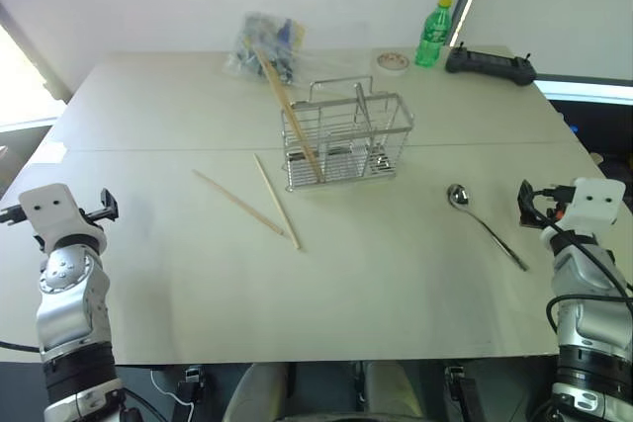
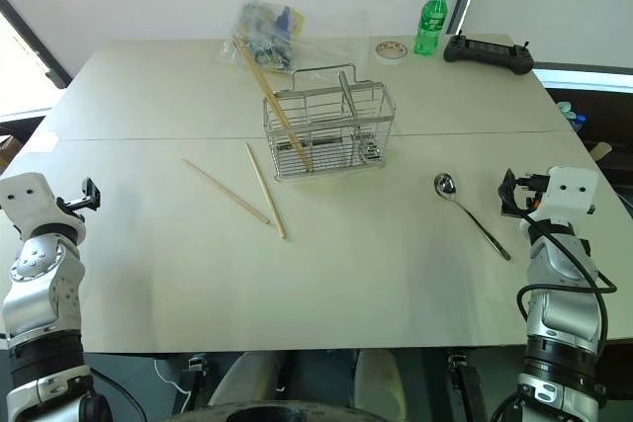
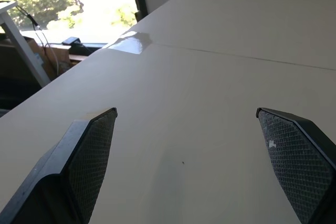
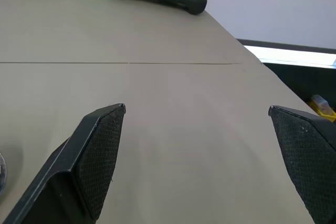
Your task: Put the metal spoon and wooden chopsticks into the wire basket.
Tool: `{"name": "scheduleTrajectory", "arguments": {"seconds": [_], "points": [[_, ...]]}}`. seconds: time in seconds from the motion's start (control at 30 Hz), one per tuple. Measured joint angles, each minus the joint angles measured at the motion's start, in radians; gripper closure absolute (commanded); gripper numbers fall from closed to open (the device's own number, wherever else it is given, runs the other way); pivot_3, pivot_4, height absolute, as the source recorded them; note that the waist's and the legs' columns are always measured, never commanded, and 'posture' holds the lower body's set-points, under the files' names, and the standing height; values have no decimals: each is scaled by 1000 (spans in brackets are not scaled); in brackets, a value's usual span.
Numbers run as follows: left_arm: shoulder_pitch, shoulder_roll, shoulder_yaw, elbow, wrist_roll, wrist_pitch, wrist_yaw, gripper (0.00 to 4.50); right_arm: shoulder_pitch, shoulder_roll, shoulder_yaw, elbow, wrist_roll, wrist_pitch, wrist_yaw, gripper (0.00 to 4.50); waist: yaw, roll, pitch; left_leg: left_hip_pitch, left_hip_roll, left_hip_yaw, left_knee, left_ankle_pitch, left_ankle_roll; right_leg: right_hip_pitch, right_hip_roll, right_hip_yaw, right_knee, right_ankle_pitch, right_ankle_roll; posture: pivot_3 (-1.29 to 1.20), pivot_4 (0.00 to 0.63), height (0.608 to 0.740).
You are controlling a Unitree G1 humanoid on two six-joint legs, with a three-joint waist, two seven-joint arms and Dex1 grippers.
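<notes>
The wire basket (image 1: 346, 138) stands upright in the middle of the table. Pale wooden chopsticks (image 1: 290, 108) lean in its left compartment, their tops sticking out toward the far left. Two more chopsticks (image 1: 237, 202) (image 1: 277, 202) lie flat on the table in front of the basket, to its left. The metal spoon (image 1: 484, 223) lies to the right of the basket, bowl toward it. My left gripper (image 3: 186, 113) hovers open over the table's left edge, far from the sticks. My right gripper (image 4: 197, 108) is open and empty just right of the spoon's handle.
At the table's far edge are a crumpled plastic bag (image 1: 265, 44), a tape roll (image 1: 393, 61), a green bottle (image 1: 433, 32) and a black controller (image 1: 490, 64). A seam (image 1: 198, 148) runs across the table behind the loose chopsticks.
</notes>
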Motion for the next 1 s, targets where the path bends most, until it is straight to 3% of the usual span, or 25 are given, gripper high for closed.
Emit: {"name": "scheduleTrajectory", "arguments": {"seconds": [1.0], "points": [[-34, 24, -7, 20, -22, 5, -57, 0, -11, -18, 6, 0, 1, 5, 8, 15, 0, 0, 0, 0, 0, 0, 0, 0, 0, 0, 0, 0, 0, 0, 0, 0, 150, 713]]}}
